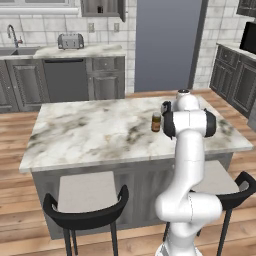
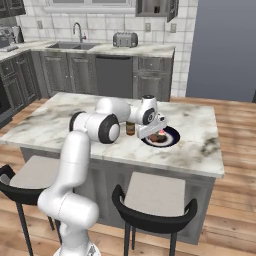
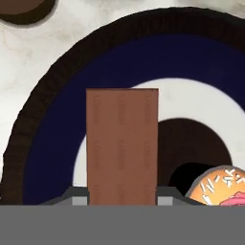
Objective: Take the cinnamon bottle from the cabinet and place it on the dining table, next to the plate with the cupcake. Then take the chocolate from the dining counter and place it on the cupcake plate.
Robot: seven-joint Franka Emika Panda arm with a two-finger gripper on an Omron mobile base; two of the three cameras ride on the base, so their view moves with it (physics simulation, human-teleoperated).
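A: What's cut off?
B: The cupcake (image 3: 220,187), half out of frame, and the arm hides much of the plate (image 2: 172,135).
A: Count?
B: One cinnamon bottle (image 1: 156,121) on the island beside the plate; one chocolate bar (image 3: 122,143), clamped in the gripper (image 3: 122,200) above the plate.

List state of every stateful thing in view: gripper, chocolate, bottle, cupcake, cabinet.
gripper: shut on the chocolate, above the plate.
chocolate: held, not released.
cinnamon bottle: upright on the counter, beside the plate.
plate: on the counter, holds the cupcake.
cupcake: on the plate.
upper cabinet: door open.
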